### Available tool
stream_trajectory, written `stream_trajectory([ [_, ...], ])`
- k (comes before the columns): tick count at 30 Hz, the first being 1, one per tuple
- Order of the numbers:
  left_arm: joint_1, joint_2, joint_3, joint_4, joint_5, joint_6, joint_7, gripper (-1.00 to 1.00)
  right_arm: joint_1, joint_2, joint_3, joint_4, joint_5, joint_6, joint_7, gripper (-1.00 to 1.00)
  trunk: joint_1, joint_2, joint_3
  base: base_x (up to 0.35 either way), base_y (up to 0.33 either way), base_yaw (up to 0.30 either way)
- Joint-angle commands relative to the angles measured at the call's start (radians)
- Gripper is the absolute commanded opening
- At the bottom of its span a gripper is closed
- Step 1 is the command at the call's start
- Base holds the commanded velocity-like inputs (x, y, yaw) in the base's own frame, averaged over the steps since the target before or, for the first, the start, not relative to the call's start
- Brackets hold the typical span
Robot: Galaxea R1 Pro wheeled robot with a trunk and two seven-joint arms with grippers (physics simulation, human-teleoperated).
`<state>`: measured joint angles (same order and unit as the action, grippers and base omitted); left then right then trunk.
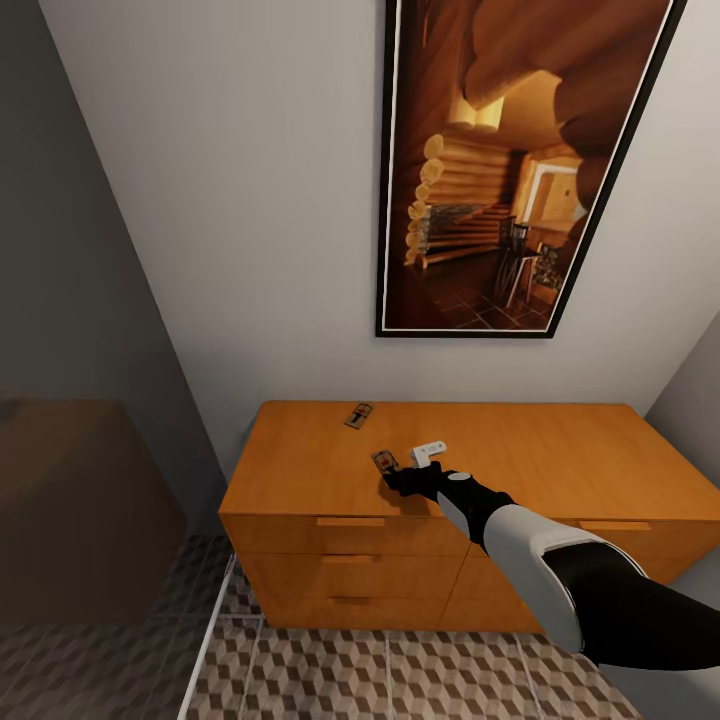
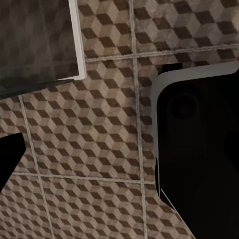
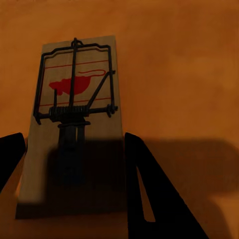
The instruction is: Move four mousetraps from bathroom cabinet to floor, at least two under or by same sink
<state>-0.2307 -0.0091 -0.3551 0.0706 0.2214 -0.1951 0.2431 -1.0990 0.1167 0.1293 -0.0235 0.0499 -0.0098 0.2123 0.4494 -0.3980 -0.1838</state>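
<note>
Moving from the left, the bathroom floor [image 1: 420, 680] with its cube-printed tiles runs under the orange wooden cabinet [image 1: 300, 470], and the left wrist view looks straight down on the same tiles; a dark finger edge shows at that view's side, but I cannot tell whether the left claw is wide or narrow. On the cabinet top, a far mousetrap [image 1: 359, 415] lies toward the back, apart from the arm. Further right, the near mousetrap [image 1: 384, 461] lies flat just ahead of the right gripper [image 1: 400, 478], with a small white piece [image 1: 429, 452] just beside it. In the right wrist view the right claw has its two dark fingers straddling the near end of the trap's wooden slab, closed on its long edges. To do this pick well, I judge the fingers should go low enough to catch the thin slab's long edges, stay clear of the wire spring, then close evenly and lift straight. No brand or lettering is readable; the trap bears only a red mouse silhouette and thin red lines.
</note>
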Motion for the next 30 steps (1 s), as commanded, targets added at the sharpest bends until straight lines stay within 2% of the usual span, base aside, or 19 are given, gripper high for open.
stream_trajectory([
  [1, -0.002, -0.001, -0.008, 0.005, 0.009, -0.007, 0.001, 1.00, -0.001, 0.000, 0.007, 0.000, 0.005, -0.001, 0.001, -1.00, 0.001, -0.002, -0.002, 0.000, 0.000, 0.000],
  [30, -0.001, -0.002, -0.008, 0.005, 0.009, -0.009, 0.001, 1.00, -0.001, 0.003, 0.006, -0.020, 0.008, 0.000, -0.006, -1.00, 0.001, -0.002, -0.002, 0.000, 0.000, 0.000],
])
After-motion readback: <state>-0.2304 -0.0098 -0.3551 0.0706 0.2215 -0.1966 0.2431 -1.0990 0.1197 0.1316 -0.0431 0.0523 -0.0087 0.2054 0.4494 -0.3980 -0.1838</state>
